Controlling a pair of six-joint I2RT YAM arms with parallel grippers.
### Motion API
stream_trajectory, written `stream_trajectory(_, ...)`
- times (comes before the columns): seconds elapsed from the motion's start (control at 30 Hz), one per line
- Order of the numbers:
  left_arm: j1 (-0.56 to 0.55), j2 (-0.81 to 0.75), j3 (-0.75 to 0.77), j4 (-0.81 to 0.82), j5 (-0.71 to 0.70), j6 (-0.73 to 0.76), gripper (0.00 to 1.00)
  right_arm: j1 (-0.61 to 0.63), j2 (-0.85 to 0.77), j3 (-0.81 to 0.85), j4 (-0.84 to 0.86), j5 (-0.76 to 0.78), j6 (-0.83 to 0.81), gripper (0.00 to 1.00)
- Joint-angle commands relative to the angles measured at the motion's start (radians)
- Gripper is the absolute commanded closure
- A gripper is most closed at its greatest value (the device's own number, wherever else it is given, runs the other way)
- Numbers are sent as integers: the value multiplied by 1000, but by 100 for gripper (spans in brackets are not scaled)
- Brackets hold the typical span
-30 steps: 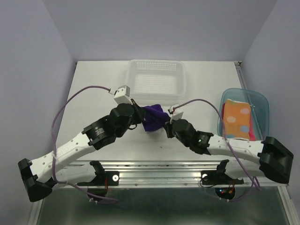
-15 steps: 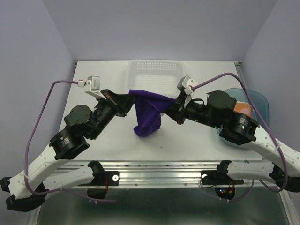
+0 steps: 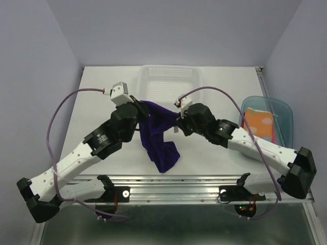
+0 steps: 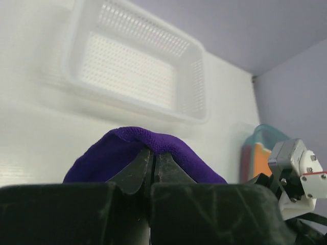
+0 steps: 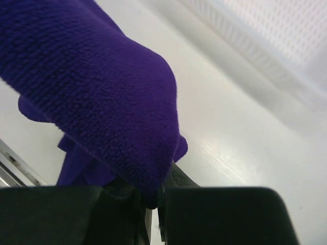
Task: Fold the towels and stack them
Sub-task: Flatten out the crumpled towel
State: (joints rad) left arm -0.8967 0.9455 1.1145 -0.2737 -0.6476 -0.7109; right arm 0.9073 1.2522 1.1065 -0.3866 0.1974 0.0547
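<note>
One dark purple towel [image 3: 162, 145], hanging, apparently crumpled

Your left arm [image 3: 76, 158] and right arm [image 3: 260, 150] have white links, rounded black joints and black bases in the lower corners. A purple cable [image 3: 56, 127] runs to each white wrist camera [image 3: 118, 93]; the left gripper [image 4: 153, 155] is black.

The basket [image 3: 168, 87] sat at the table's [image 3: 102, 92] far middle. Just nearer, a towel [image 3: 159, 138] hung between the left gripper [image 3: 140, 105] and the right gripper [image 3: 178, 119]. The other towels [image 3: 258, 127] lay in the tray [image 3: 284, 109] at the right.
</note>
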Motion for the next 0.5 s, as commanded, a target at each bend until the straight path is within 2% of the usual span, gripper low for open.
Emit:
stream_trajectory(0.0, 97, 4, -155, 45, 20, -61, 100, -45, 47, -157, 83, -120, 128, 98)
stream_trajectory(0.07, 126, 39, -272, 89, 99, -90, 100, -45, 88, -218, 124, -192, 174, 97)
stream_trajectory(0.13, 131, 68, -344, 125, 140, -111, 100, -47, 122, -235, 134, -193, 198, 96)
stream_trajectory(0.23, 150, 127, -445, 189, 201, -136, 100, -45, 179, -231, 124, -153, 229, 92)
stream_trajectory(0.33, 173, 151, -481, 209, 215, -147, 100, -47, 202, -231, 135, -96, 252, 82)
stream_trajectory(0.37, 177, 160, -489, 214, 216, -151, 100, -45, 202, -234, 155, -60, 260, 79)
stream_trajectory(0.4, 185, 165, -492, 218, 218, -151, 100, -47, 202, -237, 163, -46, 263, 68)
stream_trajectory(0.43, 189, 167, -495, 222, 223, -153, 100, -45, 194, -244, 175, -38, 269, 63)
stream_trajectory(0.47, 205, 168, -495, 228, 226, -153, 100, -44, 191, -258, 193, -26, 269, 54)
